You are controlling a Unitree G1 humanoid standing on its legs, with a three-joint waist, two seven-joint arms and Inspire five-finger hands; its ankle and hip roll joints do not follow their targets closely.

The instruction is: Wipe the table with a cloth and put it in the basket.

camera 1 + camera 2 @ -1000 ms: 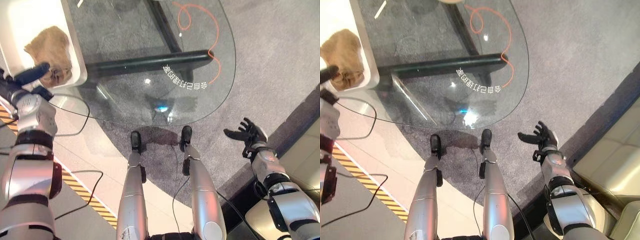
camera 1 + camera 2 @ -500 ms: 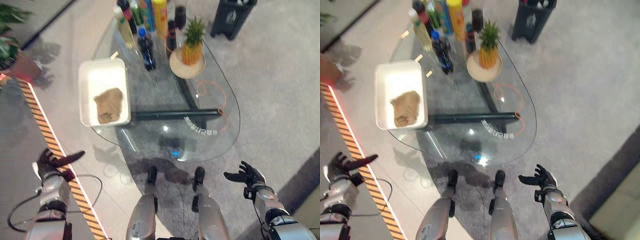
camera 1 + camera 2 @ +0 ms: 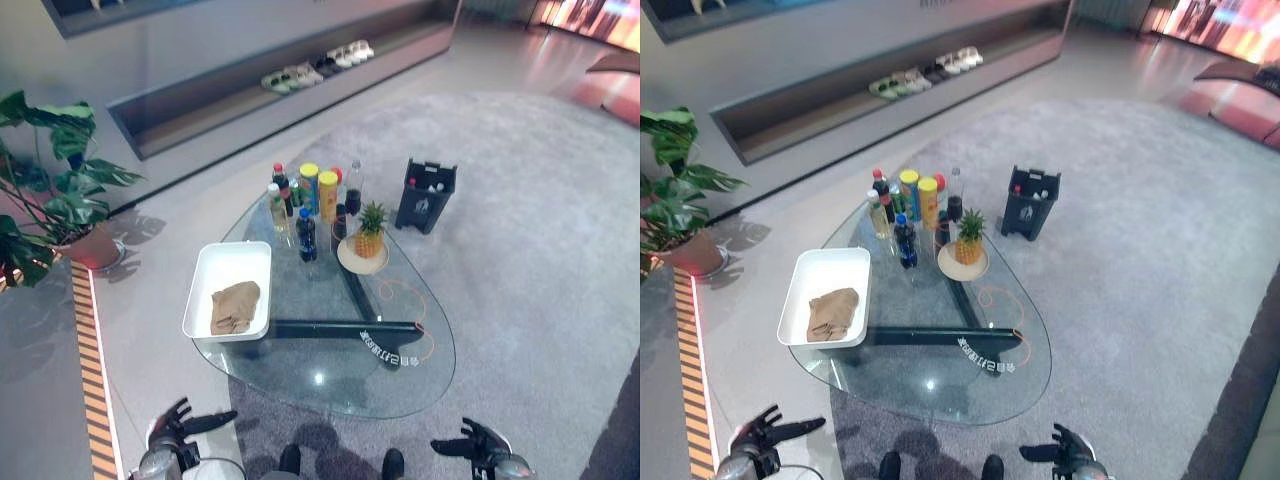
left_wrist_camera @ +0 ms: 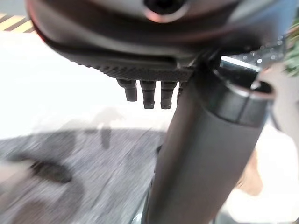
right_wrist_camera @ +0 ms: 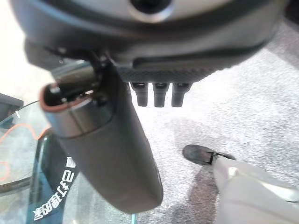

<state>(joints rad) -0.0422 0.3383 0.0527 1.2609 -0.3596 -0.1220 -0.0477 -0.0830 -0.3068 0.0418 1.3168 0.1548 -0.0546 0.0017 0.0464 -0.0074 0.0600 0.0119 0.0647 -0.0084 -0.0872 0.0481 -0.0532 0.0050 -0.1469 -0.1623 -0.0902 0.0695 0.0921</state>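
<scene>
A crumpled brown cloth [image 3: 235, 306] lies inside the white basket [image 3: 215, 270] on the left part of the oval glass table [image 3: 330, 375]. My left hand [image 3: 178, 428] hangs low at the near left, away from the table, with fingers spread and nothing in it. My right hand [image 3: 476, 445] hangs at the near right, off the table's near edge, also spread and empty. In the left wrist view the thumb [image 4: 201, 154] stands straight; the right wrist view shows its thumb [image 5: 107, 154] straight as well.
Several bottles and cans [image 3: 305, 205] stand at the far end of the table beside a pineapple on a round plate [image 3: 368, 240]. A dark bin [image 3: 428, 193] stands on the grey carpet beyond. A potted plant [image 3: 55, 200] stands at far left. A shelf with shoes [image 3: 310, 68] runs along the back.
The view has risen and pulled back, so the table, basket and both hands appear smaller and lower. Both hands stay spread and empty. The cloth lies unmoved in the basket.
</scene>
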